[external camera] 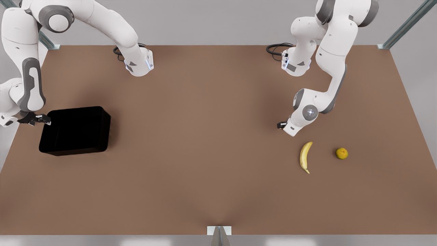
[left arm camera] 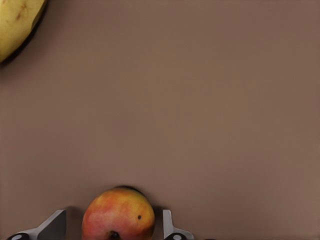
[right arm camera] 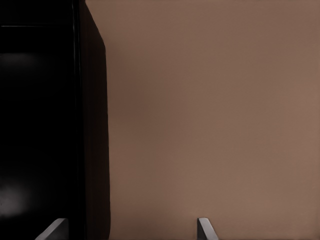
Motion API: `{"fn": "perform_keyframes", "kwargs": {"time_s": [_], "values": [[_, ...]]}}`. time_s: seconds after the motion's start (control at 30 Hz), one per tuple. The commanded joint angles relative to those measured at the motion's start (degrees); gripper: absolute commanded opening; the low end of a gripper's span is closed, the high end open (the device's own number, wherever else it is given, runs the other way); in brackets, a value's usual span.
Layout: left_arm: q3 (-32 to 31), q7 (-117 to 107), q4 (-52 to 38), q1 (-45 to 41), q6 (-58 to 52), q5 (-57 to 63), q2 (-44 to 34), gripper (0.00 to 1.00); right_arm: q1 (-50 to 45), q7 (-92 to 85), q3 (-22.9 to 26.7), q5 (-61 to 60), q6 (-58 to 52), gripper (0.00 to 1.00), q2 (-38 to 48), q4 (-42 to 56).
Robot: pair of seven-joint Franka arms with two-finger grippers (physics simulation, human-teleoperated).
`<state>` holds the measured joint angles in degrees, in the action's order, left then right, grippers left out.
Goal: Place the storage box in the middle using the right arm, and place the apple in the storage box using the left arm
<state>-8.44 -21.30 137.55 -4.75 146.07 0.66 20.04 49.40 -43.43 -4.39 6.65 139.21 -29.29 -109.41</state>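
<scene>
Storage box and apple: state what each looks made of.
The storage box looks like glossy black moulded plastic, going by its rounded corners and faint sheen, though the look leaves this open. The apple, between the left pincer's fingers, has smooth red-orange skin with a yellow patch and dark specks.

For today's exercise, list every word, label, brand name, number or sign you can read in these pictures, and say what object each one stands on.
None: no readable text in any view.
The storage box, apple, banana, yellow-green fruit and table carry no writing.
The arm bases show small dark marks with no legible characters.
</scene>
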Motion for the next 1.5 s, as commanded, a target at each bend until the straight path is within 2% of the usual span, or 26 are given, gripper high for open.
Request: {"fn": "perform_keyframes", "kwargs": {"time_s": [0.0,0.37,0.57,0.6,0.63,0.77,1.3,1.4,1.47], "values": [[0.0,0.03,0.0,0.0,0.0,0.04,0.0,0.94,0.0,0.01,0.0,-0.06,0.01,1.0,-0.06,-0.02],[0.0,0.04,-0.09,0.0,0.09,0.05,0.26,0.94,-0.79,9.94,-0.97,-1.46,2.12,1.0,-0.86,-1.42],[0.0,0.04,-0.09,0.0,0.09,0.05,0.26,0.94,-0.18,6.69,-0.88,-3.84,2.3,1.0,-2.61,-0.81],[0.0,0.04,-0.09,0.0,0.09,0.05,0.26,0.94,-0.18,6.78,-0.88,-3.84,2.21,0.51,-2.53,-0.81],[0.0,0.04,-0.09,-0.09,0.09,0.05,0.26,0.94,-0.26,6.86,-0.97,-3.84,1.5,0.21,-2.09,-0.72],[0.0,-0.05,-0.09,-0.09,0.09,0.05,0.26,0.94,-0.79,7.57,-1.06,-3.84,-0.96,0.21,0.11,-0.72],[0.0,0.04,-0.18,0.0,0.18,0.05,0.44,0.94,-0.88,7.57,-1.58,-3.84,-1.22,0.21,0.11,-0.63],[0.0,0.04,-0.18,0.0,0.18,0.05,0.44,0.94,-0.97,9.15,-4.74,-7.7,-6.14,0.21,2.13,0.25],[0.0,0.04,-0.26,0.0,0.18,0.04,0.35,0.94,-0.79,15.56,-10.28,-8.85,-9.13,0.21,3.36,0.86]]}}
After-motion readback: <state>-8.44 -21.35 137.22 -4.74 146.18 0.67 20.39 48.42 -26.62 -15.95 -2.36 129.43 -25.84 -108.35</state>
